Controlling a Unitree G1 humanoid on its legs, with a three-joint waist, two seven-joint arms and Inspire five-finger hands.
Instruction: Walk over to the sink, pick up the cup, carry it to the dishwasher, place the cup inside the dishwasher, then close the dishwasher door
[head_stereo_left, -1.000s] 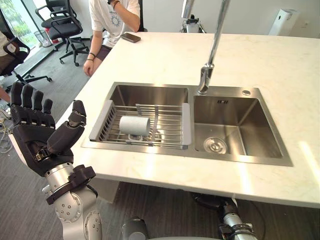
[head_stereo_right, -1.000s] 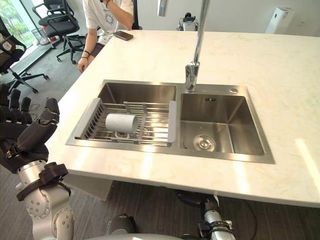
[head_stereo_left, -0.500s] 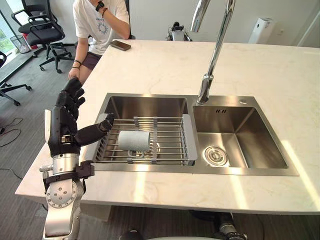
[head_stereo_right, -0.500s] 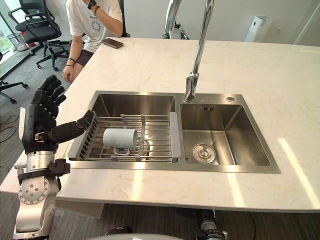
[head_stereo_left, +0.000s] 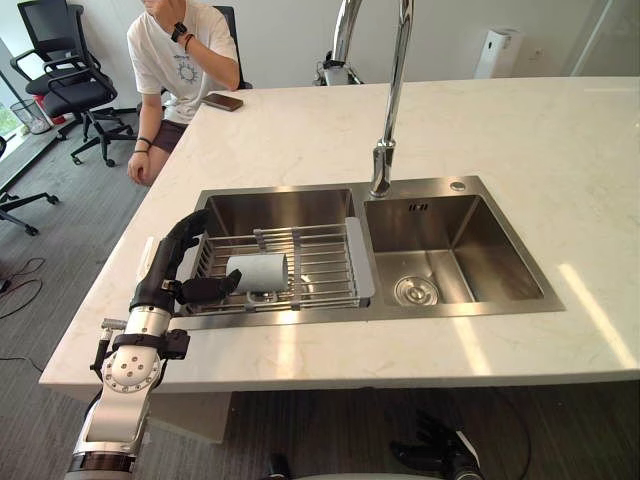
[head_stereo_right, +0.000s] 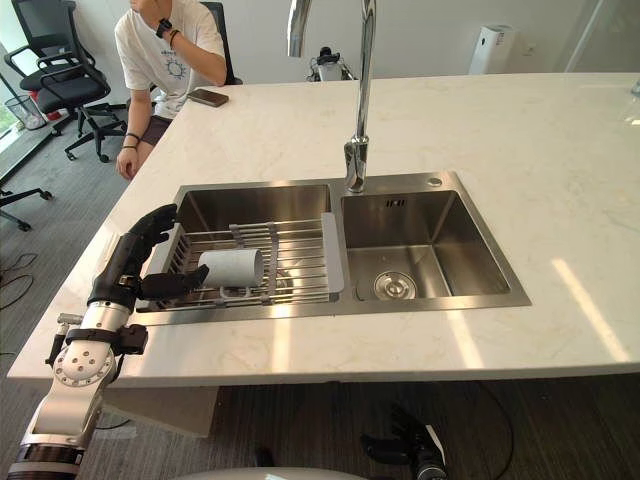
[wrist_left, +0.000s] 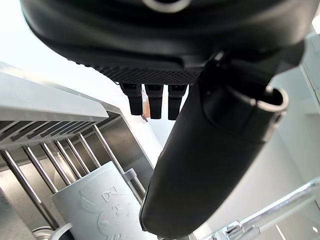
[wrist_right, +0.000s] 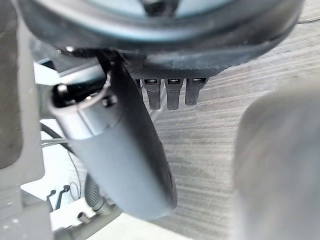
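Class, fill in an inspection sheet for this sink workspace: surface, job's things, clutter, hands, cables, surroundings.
Surface: pale stone counter with a two-basin steel sink; a tall faucet stands behind the divider.
Job's things: white cup lying on its side on the wire rack across the left basin.
Clutter: dark phone at the counter's far left corner.
Hands: left hand open, fingers over the rack's left end, thumb beside the cup, contact unclear; right hand open, low below the counter.
Cables: loose on the floor at the left and beneath the counter.
Surroundings: seated person at the far left corner; office chairs beyond.
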